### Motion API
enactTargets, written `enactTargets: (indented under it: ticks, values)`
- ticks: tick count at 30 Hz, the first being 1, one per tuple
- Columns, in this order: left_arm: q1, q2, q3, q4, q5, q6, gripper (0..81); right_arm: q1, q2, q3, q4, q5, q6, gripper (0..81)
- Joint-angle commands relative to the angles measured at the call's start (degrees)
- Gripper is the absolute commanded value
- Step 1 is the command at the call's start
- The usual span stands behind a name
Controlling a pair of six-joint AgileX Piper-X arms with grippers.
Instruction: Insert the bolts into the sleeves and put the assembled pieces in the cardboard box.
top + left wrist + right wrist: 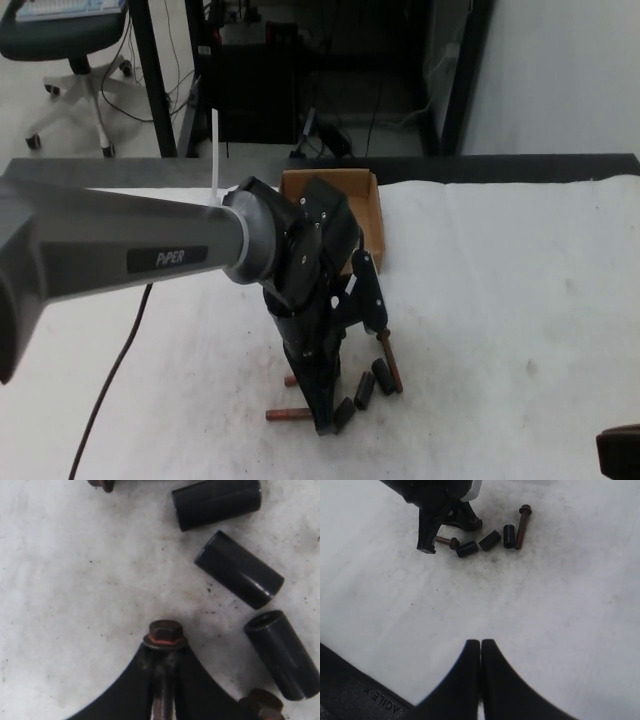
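Bolt (165,634) gripped just behind its head by left jaws; shank may pivot on lifting and miss a sleeve (239,569). Right jaws closed, empty.

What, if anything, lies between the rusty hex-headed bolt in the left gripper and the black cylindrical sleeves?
Nothing visible. Only bare white cloth separates the rusty hex-headed bolt, clamped in the left gripper, from the three black cylindrical sleeves beside it.
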Motion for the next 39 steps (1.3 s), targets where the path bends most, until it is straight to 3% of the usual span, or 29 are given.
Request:
enactTargets:
  ticks: [1,7,11,14,17,22,27,31,36,39]
  values:
    - [0.09,0.74,-0.15,0.4,-0.96,1.02,0.3,0.04,-0.47,-0.02,-0.24,-0.88,0.04,0.6]
    - [-0.07,-2.22,-1.34,0.4,-12.59,-0.46,0.3,0.04,-0.47,-0.02,-0.24,-0.88,0.04,0.6]
    - [0.77,-7.13,-4.34,0.07,-19.09,-12.07,0.3,0.04,-0.47,-0.02,-2.08,-0.44,0.08,0.6]
    - [2.22,-12.6,-5.48,-0.26,-16.46,-27.84,0.3,0.04,0.6,-0.02,-6.26,-0.45,0.31,0.6]
    - [3.55,-18.12,-5.28,0.96,-7.56,-37.44,0.3,0.04,3.95,-0.02,-11.16,-0.7,1.31,0.6]
    - [3.65,-26.66,-3.34,3.91,-0.86,-42.61,0.3,0.04,14.51,-0.02,-16.46,-3.76,1.31,0.5]
    - [3.65,-36.07,3.83,5.06,0.75,-45.31,0.3,0.04,28.9,-2.0,-20.02,-7.32,3.4,0.8]
    - [3.33,-44.94,12.95,6.1,0.91,-46.53,0.3,0.04,38.65,-7.52,-21.75,-8.42,3.93,10.4]
    - [3.33,-58.08,24.31,6.52,0.91,-51.06,0.3,0.04,48.25,-16.55,-22.63,-7.53,2.57,30.8]
    - [3.33,-65.17,28.49,6.28,0.74,-52.92,0.3,0.04,53.39,-21.64,-22.36,-6.79,3.17,33.7]
